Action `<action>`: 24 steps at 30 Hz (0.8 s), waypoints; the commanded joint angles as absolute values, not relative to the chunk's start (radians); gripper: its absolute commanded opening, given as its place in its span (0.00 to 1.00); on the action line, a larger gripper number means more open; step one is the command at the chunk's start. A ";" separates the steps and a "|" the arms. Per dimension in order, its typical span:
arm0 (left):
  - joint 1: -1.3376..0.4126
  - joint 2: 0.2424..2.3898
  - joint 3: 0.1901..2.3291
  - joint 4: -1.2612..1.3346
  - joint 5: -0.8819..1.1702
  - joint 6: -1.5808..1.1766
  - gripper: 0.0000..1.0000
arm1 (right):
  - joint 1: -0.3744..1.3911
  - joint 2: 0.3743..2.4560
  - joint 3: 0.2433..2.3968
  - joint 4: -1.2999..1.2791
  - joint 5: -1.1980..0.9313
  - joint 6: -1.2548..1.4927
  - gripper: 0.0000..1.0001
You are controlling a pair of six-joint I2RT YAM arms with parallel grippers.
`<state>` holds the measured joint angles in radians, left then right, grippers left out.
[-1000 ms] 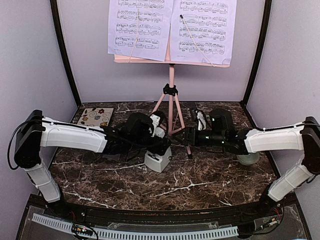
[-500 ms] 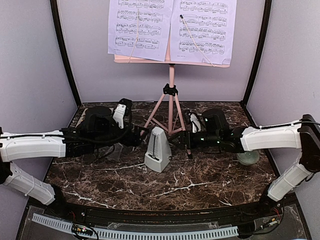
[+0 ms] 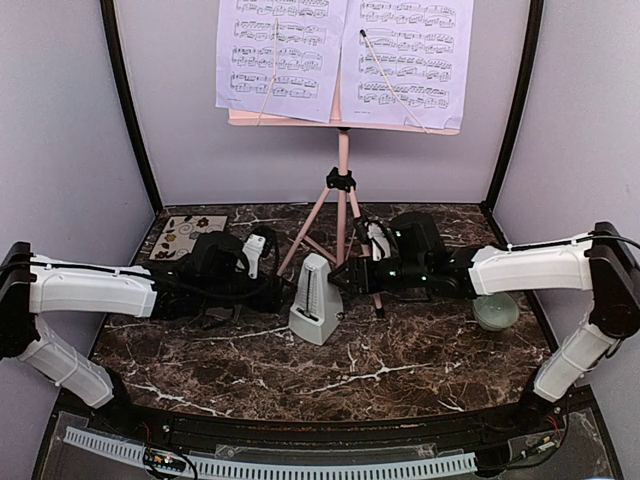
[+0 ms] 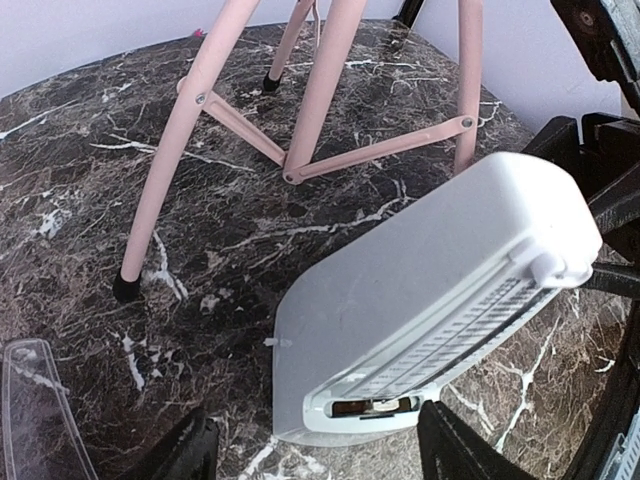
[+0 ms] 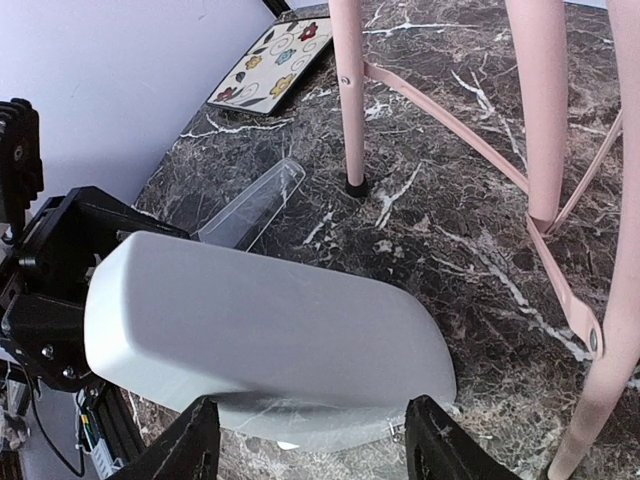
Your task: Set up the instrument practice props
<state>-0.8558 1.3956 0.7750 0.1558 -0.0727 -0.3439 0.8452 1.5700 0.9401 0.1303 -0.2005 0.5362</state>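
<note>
Top external: left tool [image 3: 281,291], right tool [image 3: 342,277] flank upright metronome [image 3: 316,303]; arms stretched inward.

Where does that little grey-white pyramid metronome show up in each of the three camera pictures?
Top external: the metronome at centre, upright.
Left wrist: the metronome fills the lower right, slanted.
Right wrist: the metronome fills the lower left and centre.
Shared landmark: the pink stand legs just beyond it.

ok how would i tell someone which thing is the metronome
Find the pink music stand at the back of the marble table. Just in front of its tripod legs stands the metronome. It is the only grey-white pyramid, unlike the flat floral coaster and the pale green bowl.
</note>
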 commanded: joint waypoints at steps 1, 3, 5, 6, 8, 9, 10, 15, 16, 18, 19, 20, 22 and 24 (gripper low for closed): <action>-0.857 1.410 0.833 0.229 -0.036 -0.325 0.70 | 0.855 1.586 0.983 0.133 -0.183 0.516 0.64; -0.857 1.420 0.841 0.235 -0.030 -0.323 0.70 | 0.857 1.585 0.989 0.131 -0.181 0.511 0.64; -0.857 1.428 0.851 0.241 -0.023 -0.320 0.70 | 0.857 1.585 0.991 0.132 -0.179 0.511 0.64; -0.857 1.432 0.856 0.241 -0.020 -0.318 0.70 | 0.858 1.586 0.992 0.133 -0.180 0.511 0.63; -0.857 1.438 0.863 0.244 -0.018 -0.317 0.70 | 0.857 1.585 0.992 0.132 -0.179 0.511 0.64; -0.857 1.441 0.865 0.245 -0.016 -0.315 0.69 | 0.859 1.586 0.992 0.133 -0.179 0.511 0.64; -0.857 1.443 0.867 0.245 -0.015 -0.315 0.69 | 0.859 1.586 0.992 0.135 -0.179 0.511 0.64; -0.859 1.437 0.847 0.269 0.025 -0.305 0.69 | 0.861 1.615 1.000 0.135 -0.179 0.508 0.64; -0.859 1.436 0.843 0.273 0.032 -0.303 0.69 | 0.860 1.617 1.001 0.136 -0.179 0.509 0.64; -0.859 1.438 0.842 0.268 0.033 -0.301 0.69 | 0.861 1.618 1.003 0.137 -0.179 0.508 0.64; -0.859 1.440 0.842 0.266 0.034 -0.300 0.69 | 0.862 1.617 1.003 0.137 -0.180 0.509 0.63; -0.859 1.441 0.843 0.264 0.036 -0.298 0.69 | 0.861 1.617 1.002 0.138 -0.179 0.510 0.64; -0.859 1.445 0.847 0.265 0.041 -0.294 0.69 | 0.861 1.617 1.003 0.137 -0.179 0.509 0.64; -0.859 1.450 0.856 0.261 0.040 -0.292 0.69 | 0.862 1.617 1.002 0.136 -0.181 0.509 0.64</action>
<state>-0.8562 1.4437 0.8448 0.2398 0.0242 -0.3103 0.8513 1.6100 0.9726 0.1043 -0.1886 0.5167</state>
